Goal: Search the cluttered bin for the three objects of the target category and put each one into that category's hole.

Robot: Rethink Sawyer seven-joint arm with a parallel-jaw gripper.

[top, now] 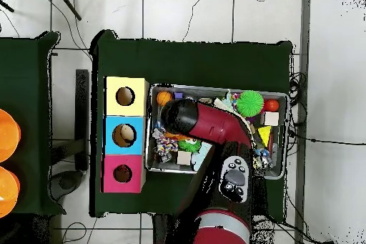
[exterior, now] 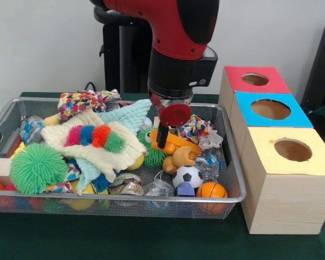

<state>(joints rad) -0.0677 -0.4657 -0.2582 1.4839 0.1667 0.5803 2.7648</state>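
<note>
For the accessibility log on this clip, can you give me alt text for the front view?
A red and black robot arm reaches down into a wire mesh bin crammed with toys, its gripper low among them near an orange toy. Beside the bin stand three wooden boxes with round holes, topped red, blue and yellow.

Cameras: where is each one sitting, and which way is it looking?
Front view: sits across the table, facing the wire bin and three boxes; the red arm drops in from above, its gripper over the toys.
Overhead view: looks straight down; the arm reaches up from the picture's bottom.
Both show: bin, yellow box, green spiky ball.
</note>
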